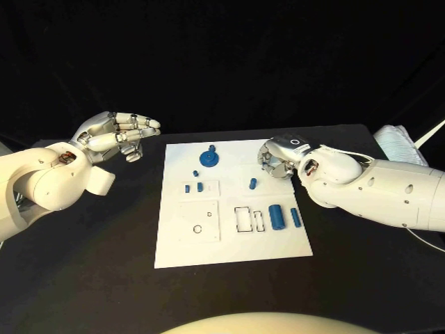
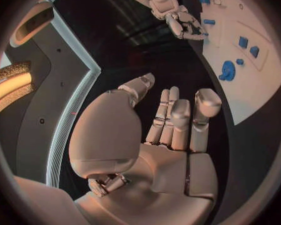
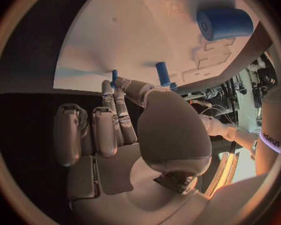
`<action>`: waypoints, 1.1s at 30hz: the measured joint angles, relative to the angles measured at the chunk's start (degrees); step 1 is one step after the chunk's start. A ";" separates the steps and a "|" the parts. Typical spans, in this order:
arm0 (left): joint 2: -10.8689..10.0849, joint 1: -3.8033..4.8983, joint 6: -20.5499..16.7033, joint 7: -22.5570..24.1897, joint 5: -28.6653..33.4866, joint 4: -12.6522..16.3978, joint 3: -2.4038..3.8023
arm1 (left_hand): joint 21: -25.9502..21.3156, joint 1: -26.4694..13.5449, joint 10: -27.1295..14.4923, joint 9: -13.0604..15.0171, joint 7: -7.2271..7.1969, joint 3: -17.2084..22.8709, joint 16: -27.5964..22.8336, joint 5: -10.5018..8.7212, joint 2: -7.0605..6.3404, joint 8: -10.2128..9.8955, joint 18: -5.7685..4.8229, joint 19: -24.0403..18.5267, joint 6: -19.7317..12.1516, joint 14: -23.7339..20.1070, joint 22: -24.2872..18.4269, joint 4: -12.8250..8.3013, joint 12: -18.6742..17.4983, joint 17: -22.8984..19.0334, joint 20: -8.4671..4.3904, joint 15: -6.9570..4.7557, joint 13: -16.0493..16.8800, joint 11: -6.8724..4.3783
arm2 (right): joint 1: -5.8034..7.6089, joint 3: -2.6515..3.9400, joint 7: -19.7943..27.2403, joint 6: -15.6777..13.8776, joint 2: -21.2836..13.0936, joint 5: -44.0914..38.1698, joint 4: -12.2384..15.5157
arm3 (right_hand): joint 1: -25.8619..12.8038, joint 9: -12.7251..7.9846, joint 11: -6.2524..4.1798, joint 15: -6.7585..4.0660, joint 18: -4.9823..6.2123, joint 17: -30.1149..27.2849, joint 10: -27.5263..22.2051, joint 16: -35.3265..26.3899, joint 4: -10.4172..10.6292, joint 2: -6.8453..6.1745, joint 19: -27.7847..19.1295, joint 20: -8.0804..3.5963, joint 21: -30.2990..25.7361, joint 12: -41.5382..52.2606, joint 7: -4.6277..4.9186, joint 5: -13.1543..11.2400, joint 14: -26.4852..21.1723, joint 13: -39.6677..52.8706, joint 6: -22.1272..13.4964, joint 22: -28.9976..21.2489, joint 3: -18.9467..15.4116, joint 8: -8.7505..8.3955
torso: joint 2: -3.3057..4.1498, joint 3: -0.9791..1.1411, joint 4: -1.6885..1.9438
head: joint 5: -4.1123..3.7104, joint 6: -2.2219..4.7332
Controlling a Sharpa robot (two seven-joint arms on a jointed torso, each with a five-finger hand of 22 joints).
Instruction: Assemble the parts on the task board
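Nearest on the task board [image 1: 177,250]: fat blue cylinder [image 1: 276,216]. Looks like hard, light plastic, smooth and probably slippery, so best pinched across the sides. Further back sits a small peg [image 1: 252,184], then the gear [image 1: 211,158] – grab by the rim. Right hand [image 1: 279,156] over the far right edge, fingers part closed, holding a small blue part; left hand [image 1: 117,136] off the far left corner, part open and empty. No readable writing on board or parts.

I see a white task board [image 1: 183,243] on my black desk [image 1: 82,264], blue parts [image 1: 276,216] on it, and silver robot hands on white arms.
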 measured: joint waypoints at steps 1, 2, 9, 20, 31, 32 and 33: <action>0.01 0.00 0.00 0.00 0.01 -0.09 0.00 | 0.00 0.00 0.00 0.00 0.00 0.00 0.00 0.00 0.00 0.00 0.00 0.00 0.00 0.00 0.00 0.00 0.00 0.00 0.00 0.00 0.00 0.00 | 0.12 0.12 0.08 -0.54 -0.20 0.24 0.31 | 0.00 0.05 0.00 0.00 0.01 0.01 0.00 0.00 0.00 0.00 0.00 0.00 0.01 -0.03 0.00 -0.03 0.00 -0.04 0.00 0.00 0.00 0.00 | 0.01 0.01 -0.01 | 0.03 0.02; 0.02 0.00 0.00 -0.01 0.01 -0.15 0.00 | 0.00 0.00 0.00 0.00 0.00 0.00 0.00 0.00 0.00 0.00 0.00 0.00 0.00 0.00 0.00 0.00 0.00 0.00 0.00 0.00 0.00 0.00 | 0.26 0.20 0.15 -0.95 -0.35 0.46 0.57 | 0.00 0.05 0.00 0.00 0.00 0.03 0.00 0.00 0.00 0.00 0.00 0.00 0.01 -0.14 0.00 -0.07 0.00 -0.07 0.00 0.00 0.00 0.00 | 0.01 0.01 -0.01 | 0.06 0.04; 0.22 0.00 0.00 -0.02 0.06 -0.60 0.00 | 0.00 0.00 0.00 0.00 0.00 0.00 0.00 0.00 0.00 0.00 0.00 0.00 0.00 0.00 0.00 0.00 0.00 0.00 0.00 0.00 0.00 0.00 | 1.42 0.68 1.27 -3.54 -2.32 3.00 3.61 | 0.01 0.05 0.00 0.00 0.00 0.05 0.00 0.00 0.00 0.00 0.00 0.00 0.01 -0.17 0.00 -0.10 0.00 -0.11 0.00 -0.01 0.00 0.00 | 0.00 -0.02 -0.05 | 0.01 0.15; 1.00 0.00 0.00 -0.06 0.24 -0.96 0.00 | 0.00 0.00 -0.20 0.00 0.00 0.00 0.00 0.00 0.00 0.00 0.00 0.00 0.00 0.00 0.00 0.00 -0.27 0.00 0.00 0.00 -0.09 0.20 | 1.54 0.90 3.70 -5.71 -3.39 7.33 11.75 | 0.01 0.04 0.00 0.01 0.01 0.04 0.00 0.00 0.00 0.00 0.00 0.00 0.01 -0.44 0.00 -0.22 0.00 -0.10 -0.01 -0.01 -0.01 -0.01 | 0.02 -0.04 -0.06 | 1.13 0.68; 2.65 -0.01 0.00 -0.09 0.53 -0.98 0.00 | 0.00 0.00 -0.20 0.00 0.00 0.00 0.00 0.00 0.00 0.00 0.00 0.00 0.01 0.00 -0.07 0.00 -0.27 -0.13 0.00 0.00 -0.09 0.20 | -0.83 0.67 4.61 -5.91 1.51 7.48 15.21 | 0.23 0.10 0.00 0.01 0.00 0.03 0.00 -0.01 -0.16 0.21 0.00 0.01 0.01 -0.82 0.00 -0.18 0.00 -0.11 -0.01 -0.02 0.15 -0.06 | -0.12 -0.21 0.18 | 5.11 -0.03; 2.82 -0.01 0.00 -0.09 0.56 -1.01 0.00 | 0.00 0.00 -0.20 0.00 0.00 0.00 0.00 0.00 0.00 0.00 0.01 0.00 0.01 0.00 -0.07 0.00 -0.27 -0.13 0.00 0.00 -0.09 0.20 | -1.16 0.61 4.61 -5.86 2.14 7.37 15.16 | 0.23 0.10 0.00 0.01 0.01 0.03 0.00 0.00 -0.17 0.21 0.00 0.01 0.00 -0.82 0.00 -0.17 0.00 -0.11 -0.01 -0.02 0.15 -0.06 | -0.13 -0.24 0.20 | 5.39 -0.12; 3.03 -0.01 0.00 -0.10 0.59 -1.05 -0.01 | 0.00 0.00 -0.20 -0.01 0.00 0.00 0.00 0.00 0.00 0.00 0.01 0.00 0.01 0.00 -0.07 0.00 -0.27 -0.13 0.00 0.00 -0.09 0.20 | -1.65 0.48 4.60 -5.75 2.99 7.18 15.10 | 0.23 0.10 0.00 0.01 0.01 0.03 0.00 -0.01 -0.17 0.21 0.00 0.01 0.00 -0.83 0.00 -0.16 0.00 -0.11 -0.01 -0.02 0.15 -0.06 | -0.16 -0.28 0.24 | 5.69 -0.24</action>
